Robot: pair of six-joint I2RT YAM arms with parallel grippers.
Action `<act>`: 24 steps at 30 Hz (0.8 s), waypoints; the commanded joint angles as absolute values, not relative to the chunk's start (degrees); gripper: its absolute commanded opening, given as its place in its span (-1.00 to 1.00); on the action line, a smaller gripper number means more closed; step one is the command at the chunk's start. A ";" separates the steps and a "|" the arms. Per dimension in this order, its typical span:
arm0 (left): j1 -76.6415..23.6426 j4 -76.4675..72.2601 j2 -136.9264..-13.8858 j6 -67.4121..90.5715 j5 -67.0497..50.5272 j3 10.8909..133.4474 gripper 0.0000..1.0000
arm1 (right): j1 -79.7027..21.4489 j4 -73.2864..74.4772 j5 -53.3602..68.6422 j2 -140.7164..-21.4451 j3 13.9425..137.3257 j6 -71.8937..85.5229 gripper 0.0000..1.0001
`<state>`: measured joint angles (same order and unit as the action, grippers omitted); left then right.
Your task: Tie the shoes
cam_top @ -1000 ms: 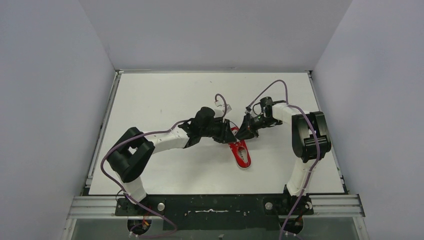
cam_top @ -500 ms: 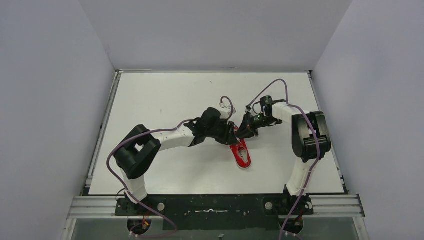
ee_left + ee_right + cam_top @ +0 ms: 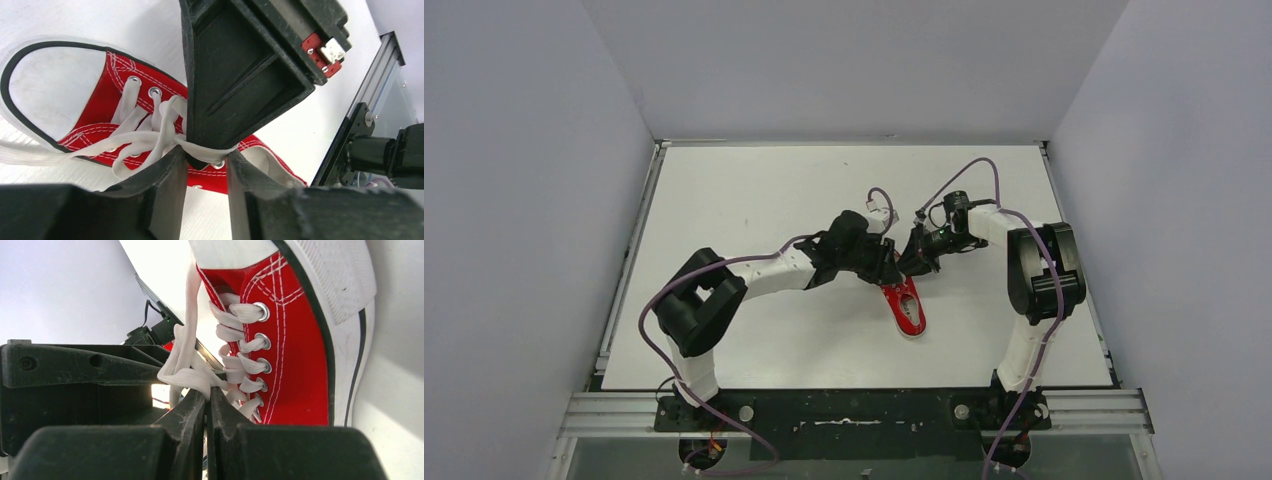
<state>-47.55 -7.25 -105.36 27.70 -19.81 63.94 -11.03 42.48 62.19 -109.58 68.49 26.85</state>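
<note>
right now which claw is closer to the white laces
Right, barely. The right claw is shut on a lace loop over the shoe; the open left claw sits alongside, a strand crossing its gap.

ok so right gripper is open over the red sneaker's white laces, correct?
Not open. The right gripper is shut, pinching a white lace of the red sneaker. The right wrist view shows its fingers pressed together on the strand.

Left arm (image 3: 769,275) stretched further out; left gripper (image 3: 891,268) moved closer to right gripper (image 3: 912,263) above the sneaker (image 3: 909,308) laces (image 3: 231,318).
</note>
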 commanded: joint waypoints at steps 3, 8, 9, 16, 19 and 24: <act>-47.16 -7.70 -105.39 26.82 -19.71 67.22 -0.76 | -12.10 40.72 63.06 -108.77 69.47 28.91 -1.00; -46.49 -5.35 -103.39 28.05 -24.05 66.82 -1.00 | -11.80 44.86 58.82 -108.22 72.16 25.44 -0.93; -46.09 -5.07 -103.21 29.17 -26.15 66.88 -1.00 | -11.58 46.19 57.13 -108.15 73.38 24.10 -0.84; -42.69 -9.50 -103.66 41.82 -39.79 65.72 -1.00 | -9.57 50.70 42.29 -104.40 77.63 17.74 -0.14; -40.96 -14.78 -104.75 48.41 -42.93 64.22 -1.00 | -8.16 52.33 37.37 -101.01 76.23 16.53 0.05; -39.81 -21.70 -105.21 56.11 -46.02 61.38 -1.00 | -6.81 48.27 44.12 -93.66 67.74 18.21 0.07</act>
